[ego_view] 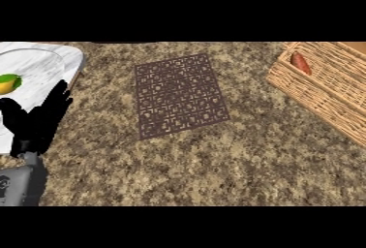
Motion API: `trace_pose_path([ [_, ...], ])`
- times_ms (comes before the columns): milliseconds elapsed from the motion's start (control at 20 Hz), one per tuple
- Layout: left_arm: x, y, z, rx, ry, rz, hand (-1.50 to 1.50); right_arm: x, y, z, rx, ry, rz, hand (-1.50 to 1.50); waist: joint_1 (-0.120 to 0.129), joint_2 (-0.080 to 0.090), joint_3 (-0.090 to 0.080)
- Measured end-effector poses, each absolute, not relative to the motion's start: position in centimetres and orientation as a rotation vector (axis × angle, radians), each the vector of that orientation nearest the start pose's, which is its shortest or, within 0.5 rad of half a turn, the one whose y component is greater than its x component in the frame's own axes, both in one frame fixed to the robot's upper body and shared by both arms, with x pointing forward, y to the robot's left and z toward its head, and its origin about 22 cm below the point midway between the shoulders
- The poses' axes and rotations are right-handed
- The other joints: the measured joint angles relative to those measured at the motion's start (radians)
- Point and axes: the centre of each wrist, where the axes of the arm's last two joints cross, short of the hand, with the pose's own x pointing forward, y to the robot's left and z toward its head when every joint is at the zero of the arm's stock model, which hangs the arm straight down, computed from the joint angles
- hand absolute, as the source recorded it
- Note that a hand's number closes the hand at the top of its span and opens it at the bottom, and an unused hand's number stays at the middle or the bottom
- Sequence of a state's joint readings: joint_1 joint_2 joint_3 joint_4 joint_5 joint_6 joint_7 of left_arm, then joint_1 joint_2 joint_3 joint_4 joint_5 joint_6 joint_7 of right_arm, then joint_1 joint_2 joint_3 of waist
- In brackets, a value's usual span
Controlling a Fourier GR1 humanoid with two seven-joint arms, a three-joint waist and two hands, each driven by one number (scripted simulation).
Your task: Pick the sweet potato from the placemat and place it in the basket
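Observation:
The reddish-orange sweet potato (301, 63) lies inside the woven wicker basket (322, 92) at the right edge of the counter. The dark brown patterned placemat (179, 95) lies flat at the counter's middle with nothing on it. My left hand (36, 118) rests open at the left edge, fingers pointing up, far from both the placemat's centre and the basket. My right hand does not show in the head view.
A white marble board (39, 63) with a pale plate on it sits at the far left, carrying a yellow-green fruit (8, 83). The speckled granite counter (214, 164) stretches between the placemat and the basket.

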State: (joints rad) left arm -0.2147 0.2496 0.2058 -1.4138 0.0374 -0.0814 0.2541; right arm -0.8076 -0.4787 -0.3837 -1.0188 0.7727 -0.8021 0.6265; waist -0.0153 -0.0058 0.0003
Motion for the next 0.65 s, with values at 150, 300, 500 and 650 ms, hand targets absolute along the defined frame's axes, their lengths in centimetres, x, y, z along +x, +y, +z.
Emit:
trace_pose_path([
  [150, 29.0, 32.5, 4.5, 0.215, -1.374, -0.048, 0.0, 37.1, -37.5, 19.7, -1.344, -1.391, -0.746, -1.5, -0.014, -0.004, 0.0],
  [300, 28.5, 33.1, 4.0, 0.215, -1.365, -0.041, 0.0, 33.6, -39.7, 19.7, -1.3, -1.395, -0.779, -1.5, -0.02, -0.005, 0.0],
  [500, 28.0, 33.2, 3.7, 0.222, -1.371, -0.032, 0.0, 28.3, -41.9, 19.1, -1.251, -1.373, -0.739, -1.5, -0.026, -0.006, -0.001],
  [650, 28.1, 33.4, 3.7, 0.223, -1.369, -0.023, 0.0, 24.1, -43.3, 18.2, -1.208, -1.369, -0.696, -1.5, -0.032, -0.006, 0.0],
])
